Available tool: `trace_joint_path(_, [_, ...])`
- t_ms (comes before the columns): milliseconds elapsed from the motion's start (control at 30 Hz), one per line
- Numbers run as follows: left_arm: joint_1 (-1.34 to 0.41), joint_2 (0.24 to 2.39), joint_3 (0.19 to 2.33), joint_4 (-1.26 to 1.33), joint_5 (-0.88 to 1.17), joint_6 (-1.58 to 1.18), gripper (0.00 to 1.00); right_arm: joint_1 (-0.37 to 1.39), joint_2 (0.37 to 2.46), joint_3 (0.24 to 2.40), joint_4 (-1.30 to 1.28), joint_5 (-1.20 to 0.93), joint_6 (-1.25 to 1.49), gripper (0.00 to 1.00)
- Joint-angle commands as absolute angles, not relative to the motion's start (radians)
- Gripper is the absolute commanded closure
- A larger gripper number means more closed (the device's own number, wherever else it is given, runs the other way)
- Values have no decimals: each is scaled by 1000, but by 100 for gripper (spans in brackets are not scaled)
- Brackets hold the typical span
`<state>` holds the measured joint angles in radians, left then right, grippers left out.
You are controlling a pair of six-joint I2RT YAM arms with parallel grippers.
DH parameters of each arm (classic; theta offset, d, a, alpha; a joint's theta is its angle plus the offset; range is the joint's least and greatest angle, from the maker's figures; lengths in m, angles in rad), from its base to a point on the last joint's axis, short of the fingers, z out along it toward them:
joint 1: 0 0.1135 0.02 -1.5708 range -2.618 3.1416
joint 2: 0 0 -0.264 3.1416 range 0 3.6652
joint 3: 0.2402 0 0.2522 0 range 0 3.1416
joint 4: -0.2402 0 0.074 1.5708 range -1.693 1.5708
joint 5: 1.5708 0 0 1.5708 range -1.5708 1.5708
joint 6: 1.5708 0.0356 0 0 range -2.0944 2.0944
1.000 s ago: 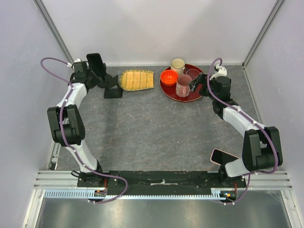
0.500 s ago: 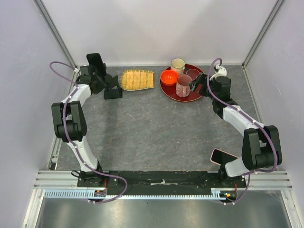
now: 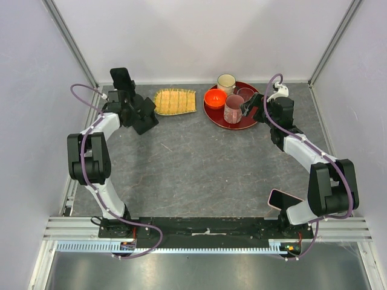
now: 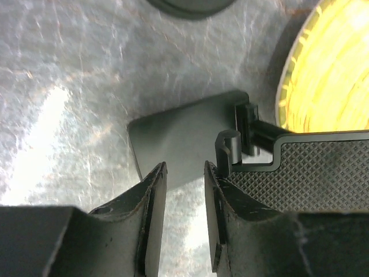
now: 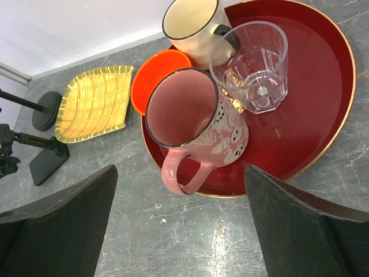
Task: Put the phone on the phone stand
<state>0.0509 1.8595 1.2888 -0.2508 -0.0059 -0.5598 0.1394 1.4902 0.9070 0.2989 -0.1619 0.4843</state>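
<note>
One black stand has a round black disc base (image 5: 46,109), whose edge shows at the top of the left wrist view (image 4: 190,4). Its upright black holder plate (image 3: 121,78) stands at the back left. The phone (image 3: 284,198), pink-edged with a dark face, lies flat by the right arm's base. My left gripper (image 3: 144,119) is low over the phone stand with a rectangular base (image 4: 184,144) and a textured plate (image 4: 323,170). Its jaws are a narrow gap apart with nothing between them (image 4: 184,190). My right gripper (image 3: 249,109) is wide open and empty at the red tray's near edge.
A yellow woven dish (image 3: 175,100) lies right of the stands. The red tray (image 5: 323,115) holds a pink mug (image 5: 199,124), a clear glass (image 5: 253,66), a cream mug (image 5: 193,26) and an orange bowl (image 5: 153,78). Walls close the back and sides.
My left arm has swung right from beside the upright holder plate and now sits over the rectangular-base stand. The right arm and the phone have not moved.
</note>
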Motion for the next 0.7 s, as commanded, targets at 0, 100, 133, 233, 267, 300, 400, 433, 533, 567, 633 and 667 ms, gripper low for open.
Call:
trace_joint_path(0, [23, 1753, 1240, -235, 87, -617, 62, 133, 1503, 933, 354, -186, 502, 2])
trace_joint_path(100, [9, 1714, 1201, -238, 126, -647, 61, 132, 1502, 933, 354, -186, 502, 2])
trace_joint_path(133, [9, 1698, 1174, -238, 129, -652, 61, 132, 1500, 931, 354, -186, 502, 2])
trace_joint_path(233, [9, 1609, 1117, -229, 106, -664, 59, 130, 1502, 930, 354, -186, 500, 2])
trace_joint_path(267, [9, 1592, 1112, -235, 103, -664, 58, 130, 1503, 931, 354, -186, 502, 2])
trace_joint_path(300, [9, 1579, 1115, -247, 101, -658, 58, 130, 1505, 930, 357, -192, 505, 2])
trace_joint_path(400, [9, 1514, 1129, -262, 83, -612, 54, 129, 1509, 931, 362, -199, 509, 2])
trace_joint_path(433, [8, 1481, 1129, -247, 97, -588, 49, 129, 1508, 931, 362, -201, 509, 2])
trace_joint_path(533, [-20, 1453, 1158, -138, 330, -303, 8, 129, 1505, 930, 362, -201, 505, 2])
trace_joint_path(567, [-24, 1486, 1196, -168, 319, -200, 6, 129, 1503, 928, 362, -202, 503, 2])
trace_joint_path(633, [-26, 1544, 1326, -288, 383, -56, 5, 129, 1503, 927, 367, -206, 503, 2])
trace_joint_path(667, [-29, 1592, 1362, -328, 405, -20, 5, 129, 1503, 927, 368, -209, 506, 2])
